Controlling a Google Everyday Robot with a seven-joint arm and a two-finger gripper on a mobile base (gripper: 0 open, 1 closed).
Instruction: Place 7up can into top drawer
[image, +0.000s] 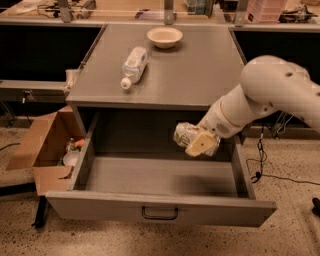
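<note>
The top drawer (160, 210) stands pulled wide open, a grey metal box with a dark bar handle (159, 214) on its front panel. Its floor is bare. My gripper (197, 141) is shut on the 7up can (184, 134), a dented silvery can with green marks. It holds the can in the air over the right rear part of the drawer, below the cabinet top's front edge. The white arm comes in from the right.
On the grey cabinet top (200, 75) lie a clear plastic bottle with a white cap (134, 65) and a cream bowl (164, 36). An open cardboard box (45, 145) with odds and ends sits on the floor at the left. Cables hang at the right.
</note>
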